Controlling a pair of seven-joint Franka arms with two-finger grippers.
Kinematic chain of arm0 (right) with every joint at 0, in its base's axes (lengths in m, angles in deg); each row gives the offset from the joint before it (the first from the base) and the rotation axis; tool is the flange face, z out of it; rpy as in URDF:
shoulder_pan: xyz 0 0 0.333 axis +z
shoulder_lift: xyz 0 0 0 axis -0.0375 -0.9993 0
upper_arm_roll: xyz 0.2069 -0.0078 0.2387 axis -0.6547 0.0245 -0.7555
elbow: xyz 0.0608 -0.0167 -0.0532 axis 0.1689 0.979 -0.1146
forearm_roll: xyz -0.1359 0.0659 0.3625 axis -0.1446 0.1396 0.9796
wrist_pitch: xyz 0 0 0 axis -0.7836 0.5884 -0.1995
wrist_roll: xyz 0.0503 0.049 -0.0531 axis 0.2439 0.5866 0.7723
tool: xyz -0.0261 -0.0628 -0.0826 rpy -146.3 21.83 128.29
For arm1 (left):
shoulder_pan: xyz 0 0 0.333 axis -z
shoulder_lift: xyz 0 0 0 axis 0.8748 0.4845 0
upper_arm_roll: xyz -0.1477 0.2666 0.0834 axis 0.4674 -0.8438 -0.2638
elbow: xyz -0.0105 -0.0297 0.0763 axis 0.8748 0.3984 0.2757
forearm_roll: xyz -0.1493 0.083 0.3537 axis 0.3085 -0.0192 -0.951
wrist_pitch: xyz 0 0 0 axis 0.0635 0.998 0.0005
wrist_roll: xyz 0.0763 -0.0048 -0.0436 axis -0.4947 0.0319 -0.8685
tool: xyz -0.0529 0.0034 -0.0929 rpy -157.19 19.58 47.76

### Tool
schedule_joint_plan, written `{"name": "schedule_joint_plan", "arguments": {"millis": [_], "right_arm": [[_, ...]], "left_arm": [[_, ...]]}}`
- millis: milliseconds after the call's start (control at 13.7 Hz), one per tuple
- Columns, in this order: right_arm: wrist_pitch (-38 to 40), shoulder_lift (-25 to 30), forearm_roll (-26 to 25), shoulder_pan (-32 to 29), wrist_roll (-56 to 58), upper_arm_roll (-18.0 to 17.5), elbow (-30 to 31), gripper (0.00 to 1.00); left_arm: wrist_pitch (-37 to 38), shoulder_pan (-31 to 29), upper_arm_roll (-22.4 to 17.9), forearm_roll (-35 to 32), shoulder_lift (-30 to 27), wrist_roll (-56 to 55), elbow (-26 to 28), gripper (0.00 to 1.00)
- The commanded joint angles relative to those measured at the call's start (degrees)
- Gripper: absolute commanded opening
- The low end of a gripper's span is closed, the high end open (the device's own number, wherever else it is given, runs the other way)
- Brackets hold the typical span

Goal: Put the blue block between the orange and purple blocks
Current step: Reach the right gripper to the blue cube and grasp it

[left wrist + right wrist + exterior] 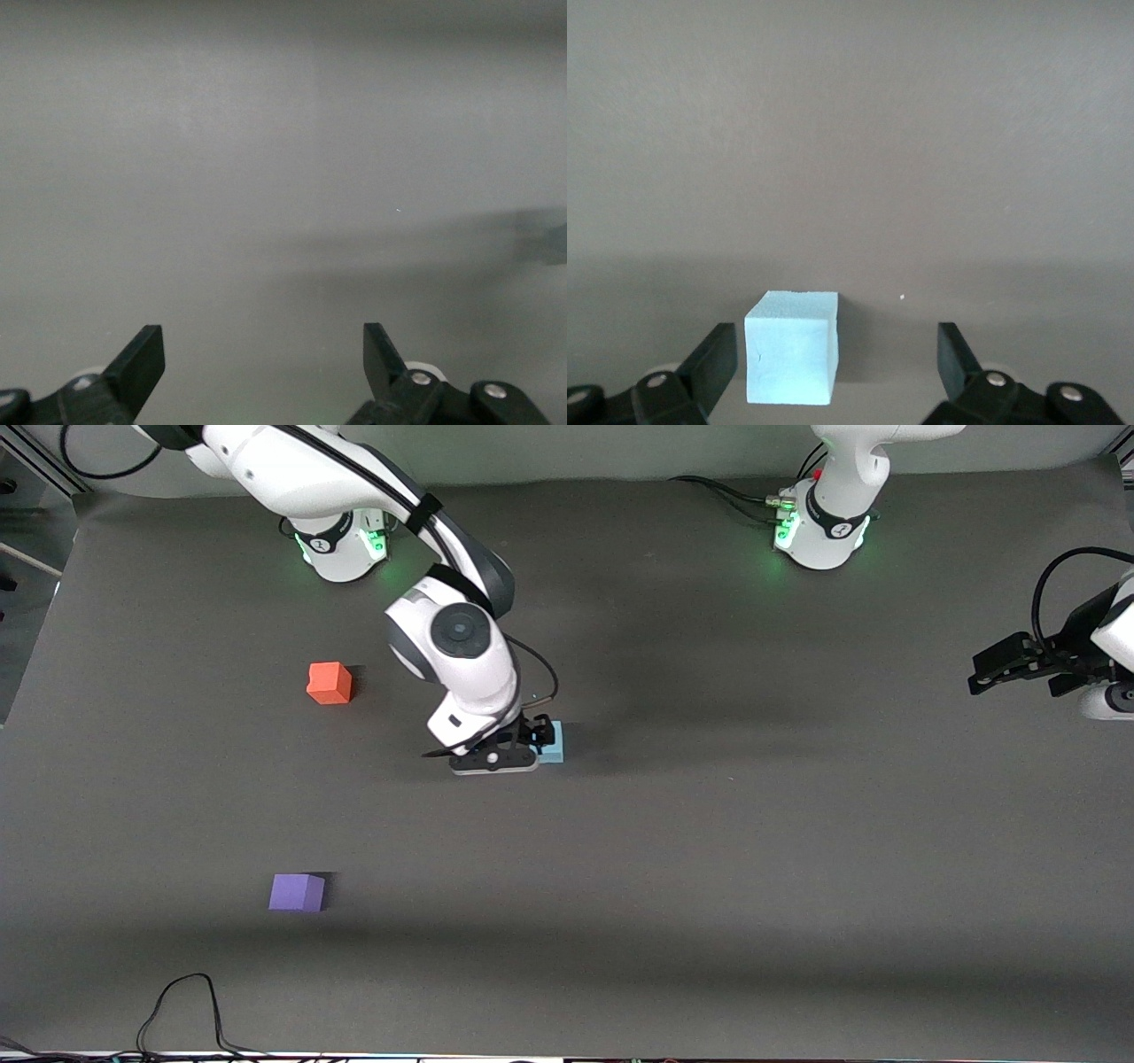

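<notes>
Toward the right arm's end of the table I see the orange block [329, 683] and, nearer the camera, the purple block [297, 892], well apart. My right gripper [534, 741] hovers at mid-table, fingers spread above the blue block [791, 347] without clamping it. My left gripper [982, 676] waits, fingers apart.

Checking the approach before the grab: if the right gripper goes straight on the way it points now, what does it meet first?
Probably the small sky-blue foam cube, which sits below the right gripper's open fingers, closer to one. Past it, only the dark grey table shows.
</notes>
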Motion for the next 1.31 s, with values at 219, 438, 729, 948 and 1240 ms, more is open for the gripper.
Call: {"name": "schedule_joint_plan", "arguments": {"millis": [219, 438, 729, 948, 1240], "right_arm": [[-4.6, -5.1, -5.1, 2.6, -7.4, 0.1, -0.6, 1.00], [-5.4, -6.9, -7.2, 3.7, -10.3, 0.0, -0.4, 1.00], [-8.7, -8.1, -7.3, 5.0, -12.9, 0.0, 0.5, 1.00], [-8.8, -8.2, -8.7, 5.0, -13.3, 0.0, 1.2, 0.96], [-8.5, -8.2, -8.7, 5.0, -14.5, 0.0, 1.6, 0.62]], "left_arm": [[0.5, 2.6, -0.5, -3.1, -1.9, 1.2, 1.2, 1.00], [0.2, 2.5, -0.5, -3.1, -1.7, 1.4, 1.2, 1.00], [0.0, 2.6, -0.4, -3.2, -1.5, 1.5, 1.6, 1.00], [0.1, 2.1, -0.1, -3.1, -1.4, 1.5, 1.6, 1.00], [0.1, 0.3, 1.6, -3.1, -1.6, 1.5, 1.6, 1.00]]}}
